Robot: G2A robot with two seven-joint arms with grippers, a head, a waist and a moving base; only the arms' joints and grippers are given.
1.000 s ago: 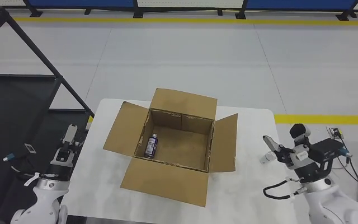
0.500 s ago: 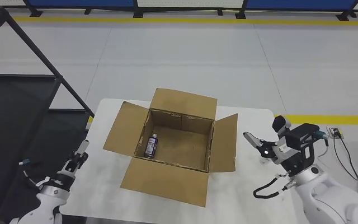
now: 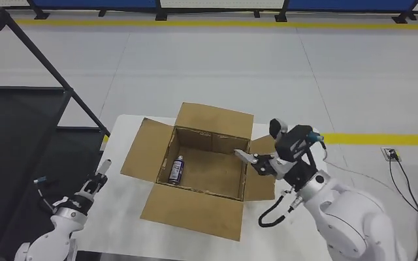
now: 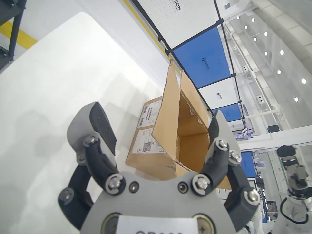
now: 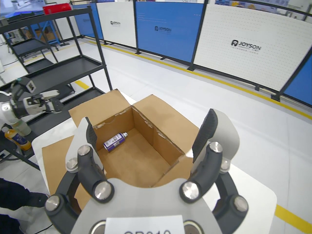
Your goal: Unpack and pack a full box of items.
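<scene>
Lying on its side on the floor of the cardboard box (image 3: pixel 213 121), the purple spray can (image 3: pixel 176 169) hugs the wall on the left arm's side, long axis along that wall, cap pointing away from the robot. The right gripper (image 5: pixel 150 118), fingers spread, hovers at the opposite rim, facing the can across the floor. The left gripper (image 4: pixel 157 110), likewise spread, hangs at the edge of the table (image 3: pixel 117 215), outside the box; the right looks better placed.

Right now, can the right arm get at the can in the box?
Probably yes: the right gripper hangs open over the rim of the box, the flaps are spread, and nothing covers the can lying by the opposite wall.
</scene>
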